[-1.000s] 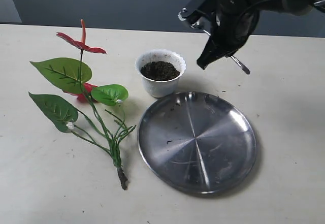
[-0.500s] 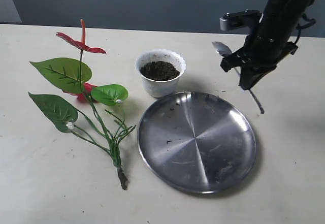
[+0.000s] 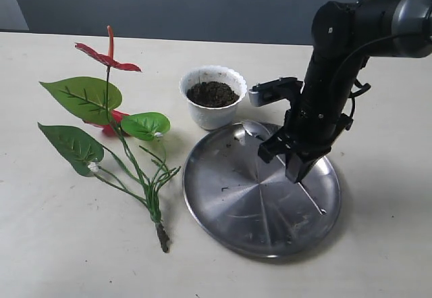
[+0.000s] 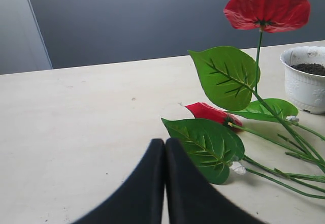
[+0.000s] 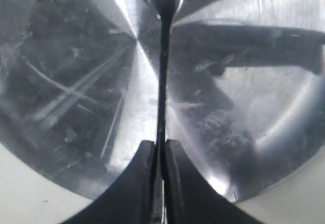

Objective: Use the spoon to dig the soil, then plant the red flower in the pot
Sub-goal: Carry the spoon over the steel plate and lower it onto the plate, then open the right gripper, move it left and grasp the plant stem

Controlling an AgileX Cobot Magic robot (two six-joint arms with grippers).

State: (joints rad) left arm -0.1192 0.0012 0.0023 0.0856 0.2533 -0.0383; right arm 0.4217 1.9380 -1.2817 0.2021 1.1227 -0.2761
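Observation:
The silver spoon (image 3: 255, 130) is clamped by its thin handle (image 5: 162, 82) in my right gripper (image 3: 295, 173), which is shut low over the steel plate; the spoon's bowl points toward the pot. The white scalloped pot (image 3: 213, 105) stands just behind the plate, filled with dark soil (image 3: 212, 93). The red flower (image 3: 108, 58) lies flat on the table to the left, its dark stub near the front. My left gripper (image 4: 164, 141) is shut on nothing, well above the table beside the flower's leaf (image 4: 205, 142), with the pot (image 4: 303, 82) beyond. In the right wrist view the gripper (image 5: 161, 144) pinches the handle.
The large round steel plate (image 3: 229, 203) lies at centre right with crumbs of soil on it; the right wrist view shows its scratched surface (image 5: 76, 82). The beige table (image 3: 67, 244) runs back to a dark wall. The left arm is outside the exterior view.
My right gripper, still holding the spoon, swung from above and right of the pot out to the right, then came down and forward over the steel plate. The flower and pot stayed put.

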